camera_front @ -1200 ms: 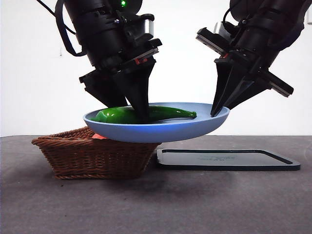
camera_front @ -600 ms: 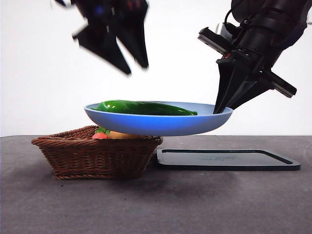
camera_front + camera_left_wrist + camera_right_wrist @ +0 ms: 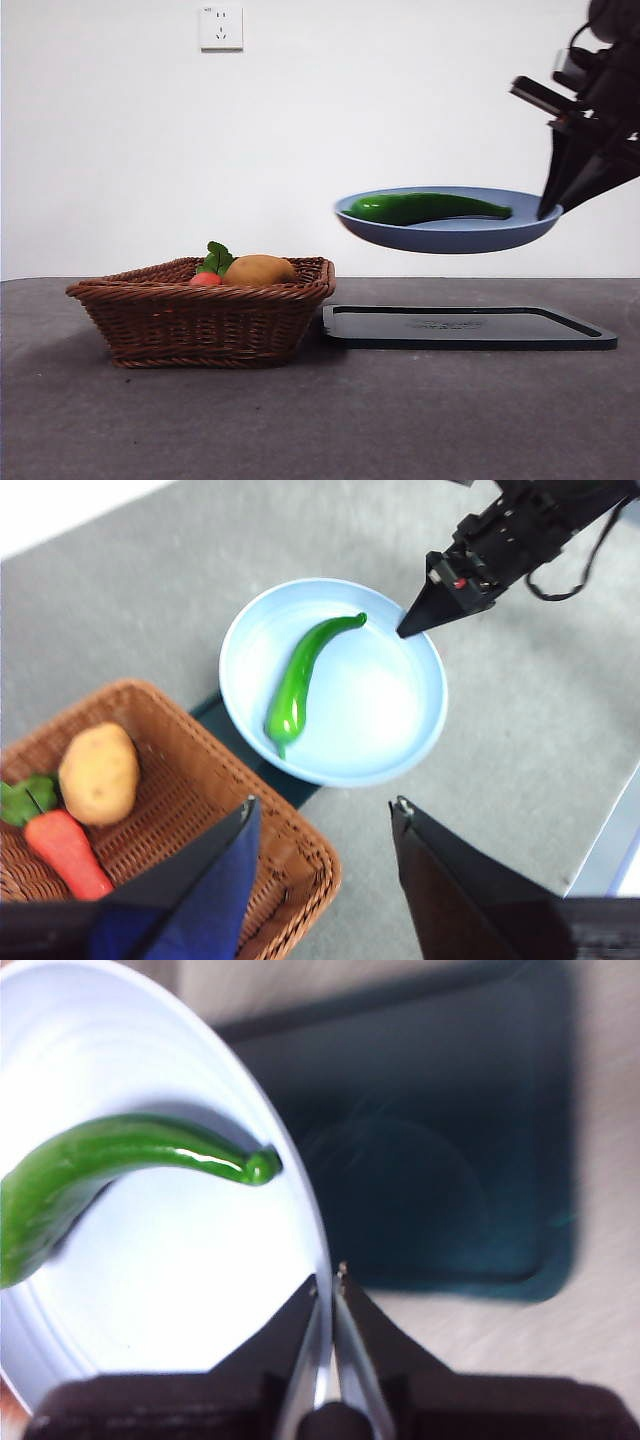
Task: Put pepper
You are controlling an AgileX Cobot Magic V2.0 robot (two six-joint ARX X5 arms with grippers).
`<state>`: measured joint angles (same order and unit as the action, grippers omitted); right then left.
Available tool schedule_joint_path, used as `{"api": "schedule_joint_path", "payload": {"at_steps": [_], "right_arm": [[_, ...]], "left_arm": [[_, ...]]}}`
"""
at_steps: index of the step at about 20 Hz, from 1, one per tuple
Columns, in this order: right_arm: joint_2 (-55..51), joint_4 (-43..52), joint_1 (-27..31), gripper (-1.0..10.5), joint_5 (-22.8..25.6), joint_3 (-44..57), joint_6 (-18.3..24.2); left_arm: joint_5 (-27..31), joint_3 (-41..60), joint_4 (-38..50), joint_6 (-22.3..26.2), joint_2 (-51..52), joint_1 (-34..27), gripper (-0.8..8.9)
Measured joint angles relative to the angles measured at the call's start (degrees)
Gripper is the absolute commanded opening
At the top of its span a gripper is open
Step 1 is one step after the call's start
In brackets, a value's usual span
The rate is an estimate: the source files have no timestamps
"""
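The long glossy green pepper (image 3: pixel 425 208) lies in a light-blue plate (image 3: pixel 450 235) held in the air above the dark tray. It also shows in the left wrist view (image 3: pixel 300 675) and the right wrist view (image 3: pixel 110 1165). My right gripper (image 3: pixel 552 212) is shut on the plate's rim (image 3: pixel 322 1290) at its right edge. My left gripper (image 3: pixel 320 825) is open and empty, high above the basket's corner, out of the front view.
A brown wicker basket (image 3: pixel 200 310) at the left holds a tan potato (image 3: pixel 260 270) and a small red vegetable with green leaves (image 3: pixel 208 272). A flat dark tray (image 3: pixel 465 328) lies on the grey table right of the basket.
The left gripper has let go of the pepper and risen out of the front view. The right gripper has carried the plate with the pepper to the right, off the basket and over the tray.
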<state>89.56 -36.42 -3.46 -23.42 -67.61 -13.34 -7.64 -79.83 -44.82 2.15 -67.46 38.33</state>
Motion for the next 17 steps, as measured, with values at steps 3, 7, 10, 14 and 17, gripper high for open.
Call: {"api": "schedule_joint_path", "payload": {"at_steps": [3,7,10,14,17], "right_arm": [[3.67,3.21,2.38,0.1,-0.22,-0.28,-0.76],[11.72,5.05,3.30,0.1,-0.17,-1.75,-1.64],[17.20,5.75,3.39,0.1,-0.20,-5.51,-1.86],[19.96,6.10,3.39,0.1,-0.20,-6.64,-1.90],[21.38,5.79,3.48,0.1,-0.39,-6.64,-2.34]], "left_arm": [[-0.04,0.00,0.00,-0.15,1.51,0.02,2.36],[-0.09,0.00,-0.04,-0.26,1.81,0.00,2.36],[-0.20,0.00,-0.17,-0.26,1.81,0.02,2.36],[-0.20,0.00,-0.20,-0.26,1.81,0.02,2.36],[-0.20,0.00,-0.20,-0.26,1.81,0.02,2.36]]}}
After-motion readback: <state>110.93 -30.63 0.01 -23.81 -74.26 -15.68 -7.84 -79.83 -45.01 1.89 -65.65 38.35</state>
